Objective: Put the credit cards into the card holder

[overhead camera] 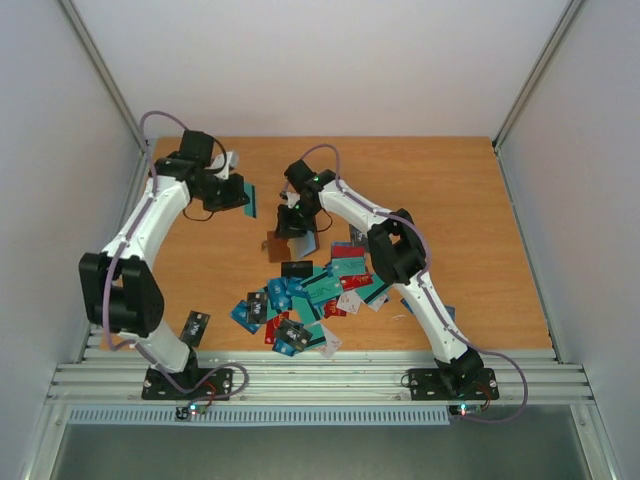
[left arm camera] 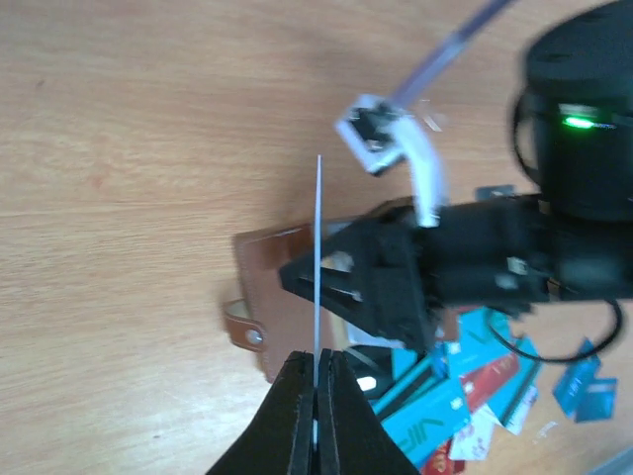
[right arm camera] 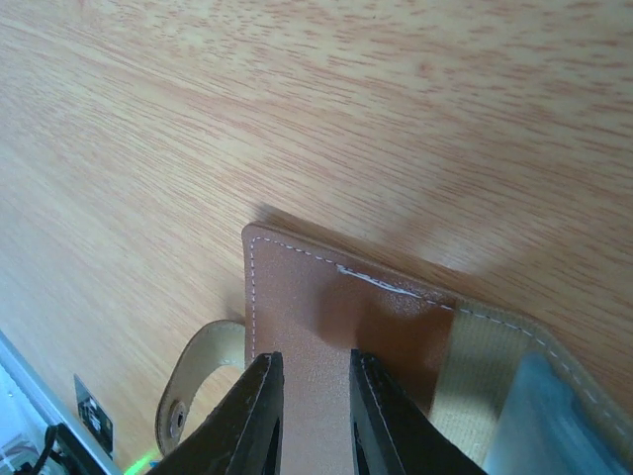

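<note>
My left gripper point(overhead camera: 243, 196) point(left arm camera: 318, 368) is shut on a teal credit card point(overhead camera: 252, 204), which shows edge-on as a thin pale line point(left arm camera: 319, 247) in the left wrist view. It holds the card above the table, just left of the card holder. The brown card holder point(overhead camera: 276, 247) point(left arm camera: 269, 282) point(right arm camera: 297, 287) lies on the wood table with its snap strap point(right arm camera: 193, 396) loose. My right gripper point(overhead camera: 291, 224) point(right arm camera: 309, 401) is down on the holder, its jaws part open on its flat leather. Several blue, teal and red credit cards point(overhead camera: 312, 292) point(left arm camera: 450, 401) lie piled near the holder.
One black card point(overhead camera: 195, 326) lies apart by the left arm's base. The right arm's black wrist point(left arm camera: 584, 139) sits close to the left gripper's right. Grey walls point(overhead camera: 60, 150) enclose the table on three sides. A metal rail point(overhead camera: 320, 380) runs along the near edge.
</note>
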Robot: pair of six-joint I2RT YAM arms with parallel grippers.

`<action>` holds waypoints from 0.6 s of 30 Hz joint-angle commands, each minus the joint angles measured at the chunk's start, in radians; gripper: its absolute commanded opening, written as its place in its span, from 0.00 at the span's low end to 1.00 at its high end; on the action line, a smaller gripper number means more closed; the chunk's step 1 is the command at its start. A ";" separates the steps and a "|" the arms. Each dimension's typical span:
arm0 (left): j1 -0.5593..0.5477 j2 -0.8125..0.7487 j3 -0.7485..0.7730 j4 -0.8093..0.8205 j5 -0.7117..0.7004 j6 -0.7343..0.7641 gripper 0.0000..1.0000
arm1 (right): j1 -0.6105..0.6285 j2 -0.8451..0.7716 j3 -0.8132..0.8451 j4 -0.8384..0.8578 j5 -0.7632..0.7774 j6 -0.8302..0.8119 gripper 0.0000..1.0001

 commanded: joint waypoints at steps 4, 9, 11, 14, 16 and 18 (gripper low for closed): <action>-0.034 0.004 -0.135 0.026 0.155 0.026 0.00 | 0.003 0.010 0.042 -0.036 0.010 0.003 0.21; -0.034 0.071 -0.191 0.111 0.270 -0.010 0.00 | 0.001 0.005 0.081 -0.051 -0.011 0.010 0.21; -0.035 0.102 -0.199 0.128 0.287 -0.022 0.00 | -0.002 0.002 0.091 -0.053 -0.018 0.015 0.21; -0.037 0.150 -0.188 0.115 0.275 -0.019 0.00 | -0.004 -0.006 0.095 -0.052 -0.023 0.021 0.21; -0.039 0.171 -0.188 0.114 0.264 -0.015 0.00 | -0.004 -0.009 0.097 -0.051 -0.031 0.023 0.21; -0.042 0.193 -0.178 0.097 0.233 0.000 0.00 | -0.004 -0.013 0.102 -0.054 -0.033 0.024 0.21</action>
